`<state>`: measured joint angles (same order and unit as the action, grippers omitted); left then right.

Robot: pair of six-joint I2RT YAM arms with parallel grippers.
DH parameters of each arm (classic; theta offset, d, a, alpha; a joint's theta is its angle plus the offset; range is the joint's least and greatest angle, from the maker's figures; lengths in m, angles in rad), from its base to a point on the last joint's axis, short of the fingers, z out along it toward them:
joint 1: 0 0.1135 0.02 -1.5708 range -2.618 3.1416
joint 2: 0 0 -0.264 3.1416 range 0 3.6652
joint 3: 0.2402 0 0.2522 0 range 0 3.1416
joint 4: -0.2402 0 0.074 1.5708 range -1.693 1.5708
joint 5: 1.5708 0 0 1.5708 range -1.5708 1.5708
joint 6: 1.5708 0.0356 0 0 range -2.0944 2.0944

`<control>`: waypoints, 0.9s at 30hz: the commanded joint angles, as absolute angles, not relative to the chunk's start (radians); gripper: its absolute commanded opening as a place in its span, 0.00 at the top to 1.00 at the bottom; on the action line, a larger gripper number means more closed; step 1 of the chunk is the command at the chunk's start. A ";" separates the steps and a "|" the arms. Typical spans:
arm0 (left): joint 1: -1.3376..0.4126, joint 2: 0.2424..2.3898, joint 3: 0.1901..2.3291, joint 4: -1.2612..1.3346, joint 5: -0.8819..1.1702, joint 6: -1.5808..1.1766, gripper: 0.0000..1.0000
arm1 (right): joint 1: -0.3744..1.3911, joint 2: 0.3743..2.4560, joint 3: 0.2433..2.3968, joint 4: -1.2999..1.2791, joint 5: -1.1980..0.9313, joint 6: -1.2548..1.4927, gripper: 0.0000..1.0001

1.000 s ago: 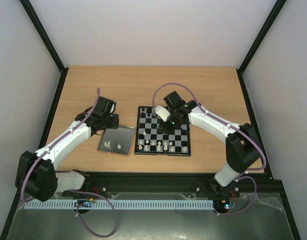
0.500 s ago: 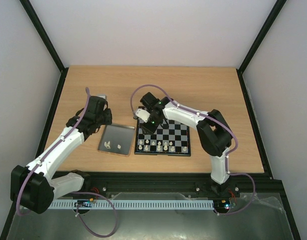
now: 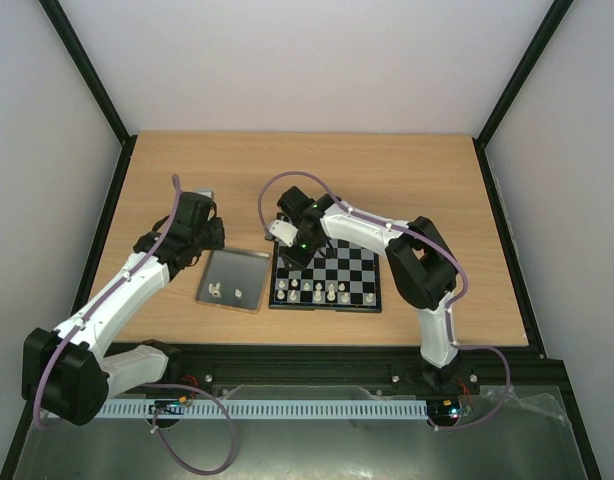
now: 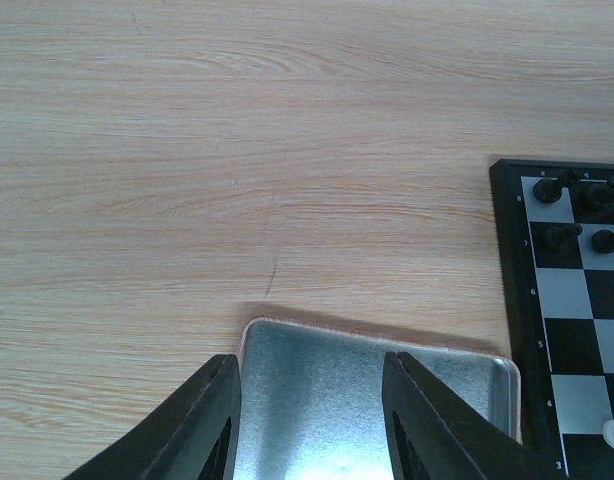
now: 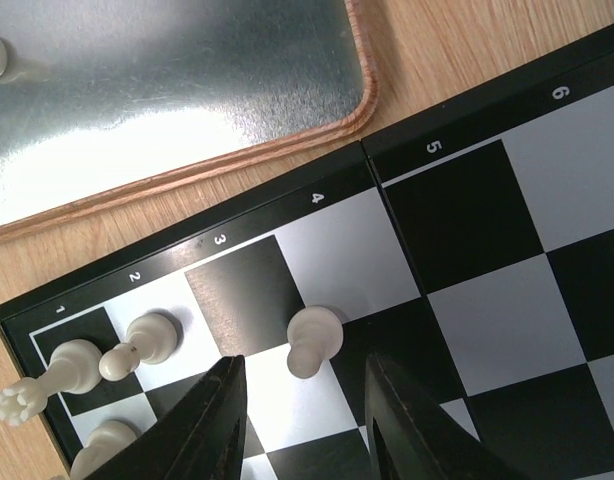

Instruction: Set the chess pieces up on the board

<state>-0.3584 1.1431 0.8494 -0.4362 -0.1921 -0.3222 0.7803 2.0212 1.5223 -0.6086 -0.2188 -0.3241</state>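
Right wrist view, close over the left rim of the board point(image 5: 457, 130): the right fingers point(image 5: 219, 425) stand parted, a white pawn point(image 5: 314, 340) standing on the squares between their tips and touching neither. The top external view loses this detail under the arm. Nearer the numbered corner stand a second pawn point(image 5: 147, 338) and a taller crowned piece point(image 5: 49, 378). Beyond the rim a narrow strip of wood separates the board from the grey metal tray point(image 5: 187, 130), which has a tan edge.

From the left wrist, the left fingers point(image 4: 215, 425) are also spread, with nothing between them, poised over the tray's far edge. Bare bench point(image 4: 237, 130) stretches beyond, and black pieces point(image 4: 552, 186) crowd the board's far-left corner at right.

Only the overhead camera takes in the whole scene. A few cream figures point(image 3: 217, 291) lie in the tray, just left of the board. The cream chess pieces point(image 3: 318, 292) already placed stand in the board's nearest rows. The right arm point(image 3: 362, 228) reaches in from the right across the board's far half, covering most of the black side. The left arm point(image 3: 127, 285) angles up the bench to the tray's far-left corner.

The board is small and square, checkered black and light grey inside a black rim. The figures are tiny, each far narrower than a square.
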 commanded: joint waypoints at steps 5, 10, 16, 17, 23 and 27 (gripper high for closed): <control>-0.350 1.152 0.836 -0.433 -0.199 -0.328 0.60 | 0.786 2.062 1.568 -0.658 -0.210 -0.299 0.68; -0.350 1.158 0.836 -0.434 -0.194 -0.331 0.60 | 0.787 2.066 1.574 -0.661 -0.219 -0.296 0.73; -0.349 1.160 0.836 -0.434 -0.189 -0.330 0.60 | 0.788 2.067 1.572 -0.663 -0.219 -0.296 0.78; -0.349 1.160 0.837 -0.434 -0.188 -0.330 0.60 | 0.787 2.068 1.572 -0.664 -0.219 -0.297 0.79; -0.348 1.160 0.835 -0.434 -0.187 -0.330 0.60 | 0.788 2.072 1.575 -0.666 -0.223 -0.297 0.80; -0.349 1.162 0.834 -0.434 -0.186 -0.330 0.60 | 0.788 2.078 1.577 -0.665 -0.224 -0.295 0.80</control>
<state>-0.3538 1.1572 0.8494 -0.4362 -0.1867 -0.3225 0.7803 2.0521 1.5467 -0.6086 -0.2165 -0.3023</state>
